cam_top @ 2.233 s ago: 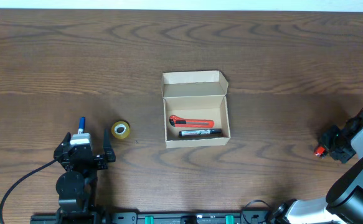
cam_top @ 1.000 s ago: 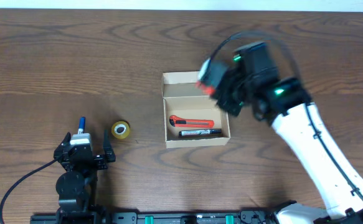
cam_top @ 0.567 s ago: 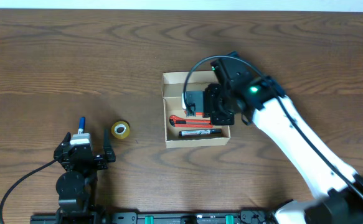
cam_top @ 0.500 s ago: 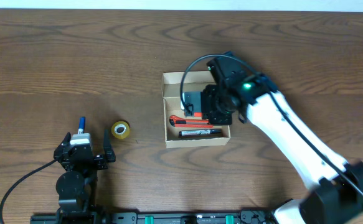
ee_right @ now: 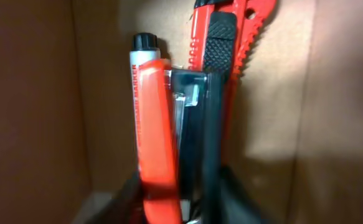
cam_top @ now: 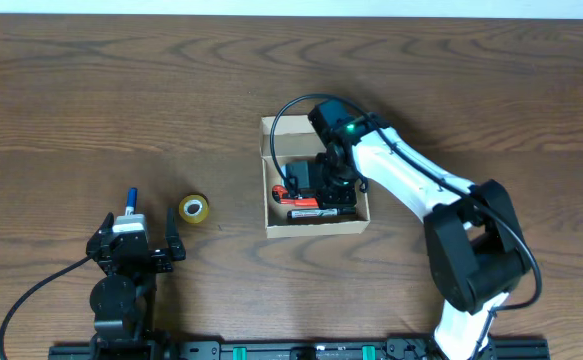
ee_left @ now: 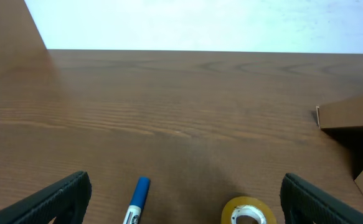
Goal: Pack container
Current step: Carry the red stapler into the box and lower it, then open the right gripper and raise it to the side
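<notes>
The container, a tan cardboard box (cam_top: pixel 311 126) with its flap lid open, sits mid-table. It also shows in the left wrist view (ee_left: pixel 349 115). My right gripper (cam_top: pixel 323 190) is down inside it. In the right wrist view the gripper (ee_right: pixel 178 193) is shut on an orange and black stapler (ee_right: pixel 156 124). The stapler lies between a black marker (ee_right: pixel 142 42) and a red utility knife (ee_right: pixel 221 37) on the box floor. My left gripper (cam_top: pixel 136 245) is open and empty at the front left, far from the box.
A yellow tape roll (cam_top: pixel 194 208) lies left of the box and shows in the left wrist view (ee_left: pixel 248 211). A blue marker (cam_top: pixel 129 197) lies beside the left gripper and shows in the left wrist view (ee_left: pixel 136 199). The right arm crosses the box's right side.
My right arm came from the table's right edge with the orange stapler, passed over the box and went down inside it. The left arm has not moved.
</notes>
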Controlling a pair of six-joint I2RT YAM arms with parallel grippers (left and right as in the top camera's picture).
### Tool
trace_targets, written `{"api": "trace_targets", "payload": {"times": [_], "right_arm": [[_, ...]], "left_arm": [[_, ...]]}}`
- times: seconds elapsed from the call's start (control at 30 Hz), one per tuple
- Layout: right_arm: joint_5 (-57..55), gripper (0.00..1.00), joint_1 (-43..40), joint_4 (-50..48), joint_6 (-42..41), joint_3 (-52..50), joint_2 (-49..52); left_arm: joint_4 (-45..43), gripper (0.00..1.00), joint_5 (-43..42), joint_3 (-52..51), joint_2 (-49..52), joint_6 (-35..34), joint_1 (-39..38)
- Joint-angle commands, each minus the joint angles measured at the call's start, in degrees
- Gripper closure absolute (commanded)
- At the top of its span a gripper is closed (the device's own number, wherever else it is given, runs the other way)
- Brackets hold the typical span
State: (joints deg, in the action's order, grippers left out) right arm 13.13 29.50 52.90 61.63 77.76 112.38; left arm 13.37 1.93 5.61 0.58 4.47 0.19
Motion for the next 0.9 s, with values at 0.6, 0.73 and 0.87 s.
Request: {"api": "trace_targets", "payload": {"times": [0.6, 0.73, 0.87], "right_arm": [[2.16, 0.01, -1.64, -1.46, -11.89, 0.31, -25.38], [1.73, 0.01, -3.93, -1.92, -24.04, 0.31, -31.82], [-2.64, 0.01, -10.10, -1.99, -40.83, 0.31, -36.81]], "left_arm": [[1.29, 0.05, 0.61, -1.14, -0.35, -0.44, -0.26], [1.29, 0.05, 0.61, -1.14, -0.35, -0.44, -0.26], [-0.28, 0.05, 1.73, -1.16, -0.33, 0.63, -0.26]]}}
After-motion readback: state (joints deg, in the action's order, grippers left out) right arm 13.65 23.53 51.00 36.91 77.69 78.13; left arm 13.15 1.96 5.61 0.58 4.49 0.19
